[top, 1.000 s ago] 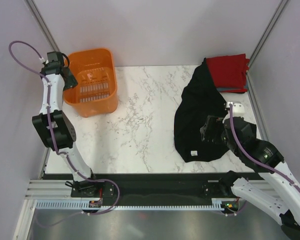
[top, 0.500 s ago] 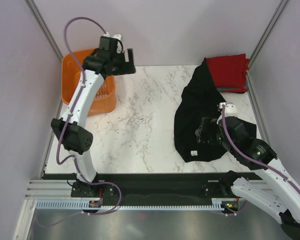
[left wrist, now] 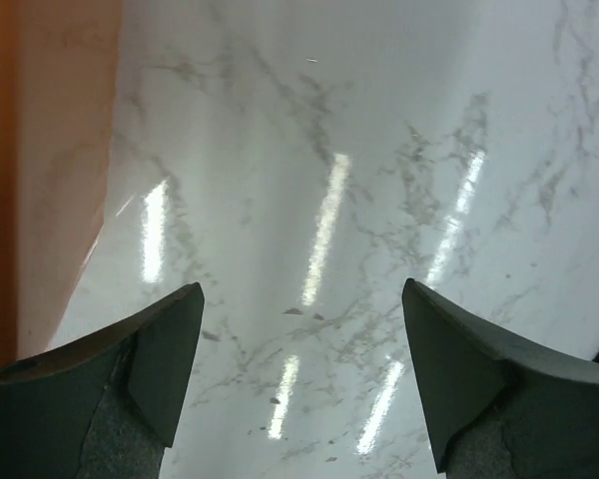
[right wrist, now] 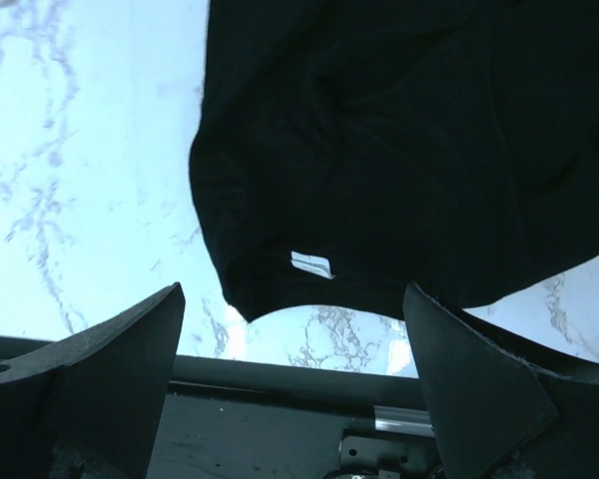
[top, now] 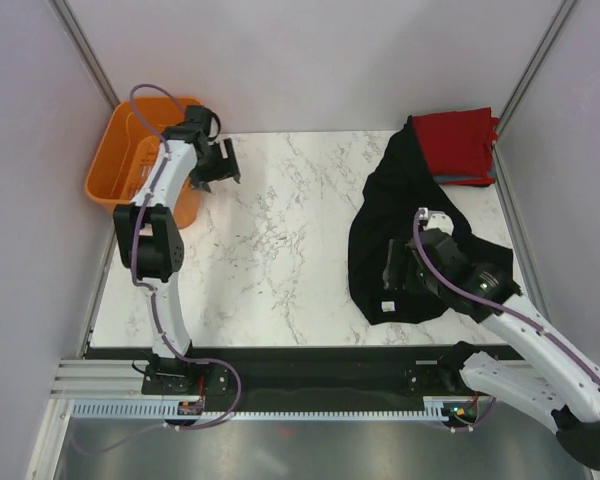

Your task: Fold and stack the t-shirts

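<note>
The large black t-shirt (top: 390, 215) lies crumpled on the right of the marble table, its small white tag (top: 387, 306) near the front edge. My right gripper (top: 393, 272) hovers open over the shirt's front part, holding nothing. In the right wrist view the black t-shirt (right wrist: 409, 140) and the tag (right wrist: 311, 263) lie just ahead of the open right gripper (right wrist: 292, 289). A folded red t-shirt (top: 462, 140) sits at the back right on a grey-blue one (top: 470, 181). My left gripper (top: 223, 162) is open and empty beside the basket, over bare marble (left wrist: 299, 289).
An orange plastic basket (top: 130, 165) stands at the back left corner, just left of my left gripper; its wall (left wrist: 40, 150) fills the left of the left wrist view. Grey walls enclose the table. The black front rail (right wrist: 280, 374) lies along the table's front edge.
My left arm swung from the basket towards the table and came down beside the basket's right side; the basket has shifted left. My right gripper moved slightly left over the black t-shirt.
</note>
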